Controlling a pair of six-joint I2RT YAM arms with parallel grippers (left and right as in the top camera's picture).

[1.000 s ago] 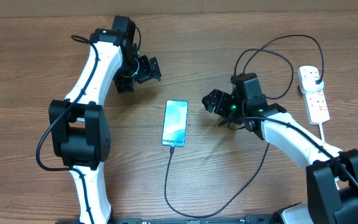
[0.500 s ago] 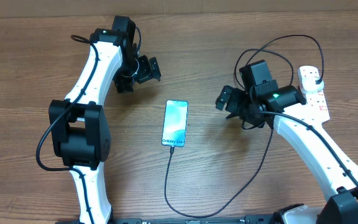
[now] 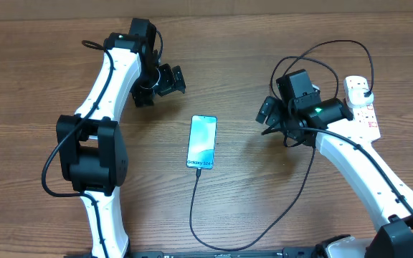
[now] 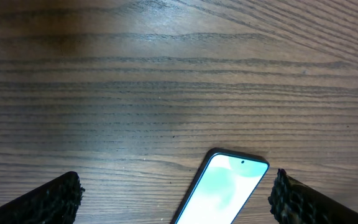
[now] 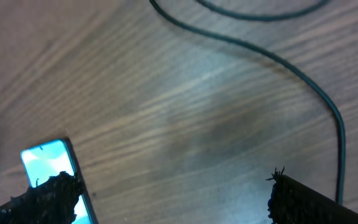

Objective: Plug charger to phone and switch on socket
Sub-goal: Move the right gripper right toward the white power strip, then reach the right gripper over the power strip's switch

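A wooden table (image 3: pixel 34 72) seen from above, with two white and black robot arms reaching in from the near edge. The phone (image 3: pixel 202 142) lies flat near the middle of the table, screen up and lit pale blue, between the two grippers and touched by neither.

The charger (image 3: pixel 192 211), a thin black cable, meets the phone's bottom edge, sweeps toward the near edge, curves right and passes under the right arm. It then loops behind that arm to a white plug seated in the socket (image 3: pixel 368 122). The socket, a white power strip, lies at the far right of the table, and the right arm hides part of it. Its switch positions are too small to tell.

The left gripper (image 3: pixel 176 79) hangs over bare wood up and left of the phone, fingers spread wide and holding nothing. The right gripper (image 3: pixel 265 118) hangs right of the phone, also spread wide and empty, well apart from the socket.
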